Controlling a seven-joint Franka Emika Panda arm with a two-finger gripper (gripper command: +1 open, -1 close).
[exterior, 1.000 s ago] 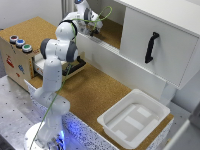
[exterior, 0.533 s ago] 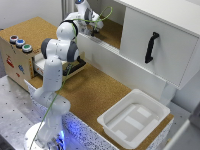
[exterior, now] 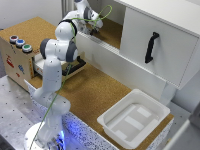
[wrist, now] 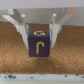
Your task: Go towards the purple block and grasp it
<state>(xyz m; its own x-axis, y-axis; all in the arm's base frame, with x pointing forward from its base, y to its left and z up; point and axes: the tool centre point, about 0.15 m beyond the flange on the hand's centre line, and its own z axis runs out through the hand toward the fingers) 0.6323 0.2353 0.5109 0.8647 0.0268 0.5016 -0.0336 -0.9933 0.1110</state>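
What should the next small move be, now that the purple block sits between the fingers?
Probably keep lifting the block. In the wrist view the purple block is held just off the cork surface between the two closed fingers, so no further approach looks needed.

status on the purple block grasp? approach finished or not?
Done: the approach and closing. In the wrist view the purple block is held just off the cork surface between the pincer fingers; the exterior view has the arm reaching into the cabinet shelf. In hand: lifting, with a finger on each side of the block. The fingers press on the block, so it is gripped.
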